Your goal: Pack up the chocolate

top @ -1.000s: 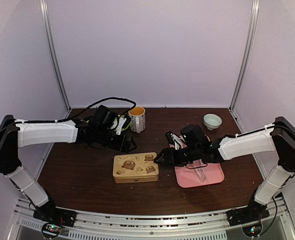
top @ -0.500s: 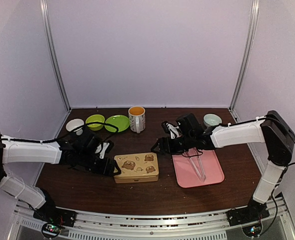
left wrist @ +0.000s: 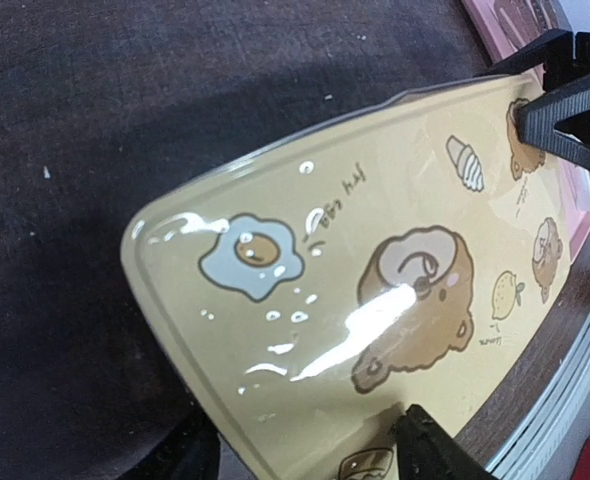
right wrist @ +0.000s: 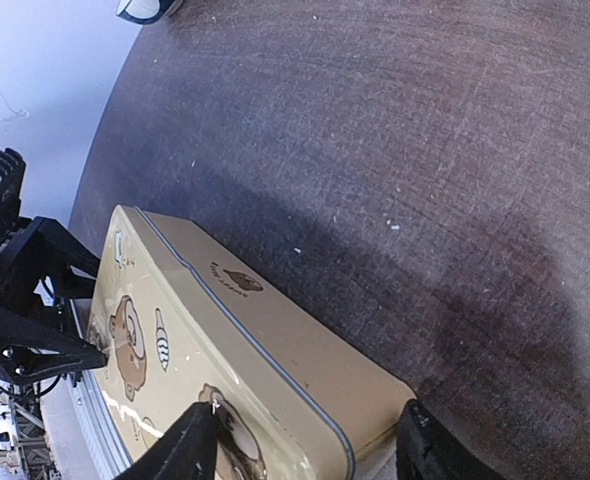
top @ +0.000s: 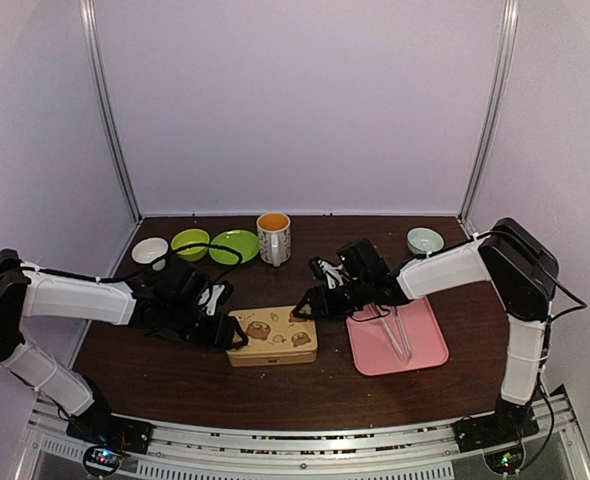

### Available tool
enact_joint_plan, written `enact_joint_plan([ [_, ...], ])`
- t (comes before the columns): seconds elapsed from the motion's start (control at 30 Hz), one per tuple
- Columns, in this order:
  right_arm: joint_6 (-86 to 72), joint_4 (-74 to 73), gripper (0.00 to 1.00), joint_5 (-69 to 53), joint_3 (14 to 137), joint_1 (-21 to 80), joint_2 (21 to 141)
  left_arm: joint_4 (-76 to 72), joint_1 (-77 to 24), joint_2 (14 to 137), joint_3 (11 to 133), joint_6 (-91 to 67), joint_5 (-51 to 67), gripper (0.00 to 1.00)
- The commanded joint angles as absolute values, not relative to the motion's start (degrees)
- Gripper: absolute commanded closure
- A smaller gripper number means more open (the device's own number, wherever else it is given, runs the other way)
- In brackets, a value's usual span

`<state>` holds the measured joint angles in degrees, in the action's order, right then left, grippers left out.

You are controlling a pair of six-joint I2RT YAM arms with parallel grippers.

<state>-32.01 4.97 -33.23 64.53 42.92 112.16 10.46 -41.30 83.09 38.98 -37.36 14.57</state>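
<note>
Now | left fingers (left wrist: pixel 430 452) spread astride bear-printed tin (top: pixel 271 335), 9 o'clock end | right fingers (right wrist: pixel 187 450) spread likewise, 3 o'clock end | squeeze evenly, keep it level

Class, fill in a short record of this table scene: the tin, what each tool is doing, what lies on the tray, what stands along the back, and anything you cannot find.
Tin: bear-printed tin, lid on, mid-table
Left: left tool straddles the tin's left end; grip unclear
Right: right tool straddles its far right corner; grip unclear
Tray: pink tray right of the tin, metal tongs on it
Back row: white bowl, green bowl, green plate, mug, pale green bowl
Not found: chocolate
</note>
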Motion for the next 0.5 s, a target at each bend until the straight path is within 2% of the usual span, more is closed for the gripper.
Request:
enact_joint_plan([
  [0.0, -34.74, 11.33, 0.44, -36.75, 62.77, 42.56, 112.97, 10.74, -40.96, 85.89, 39.78, -35.58, 13.18, 0.39],
  [0.23, -39.51, 18.41, 0.57, -38.68, 59.63, 42.02, 114.75, 11.59, -41.04, 90.02, 40.95, -33.71, 12.03, 0.41],
  [0.47, -41.08, 19.06, 0.64, -38.50, 58.09, 41.93, 115.20, 11.40, -41.75, 92.30, 40.28, -32.71, 9.61, 0.44],
])
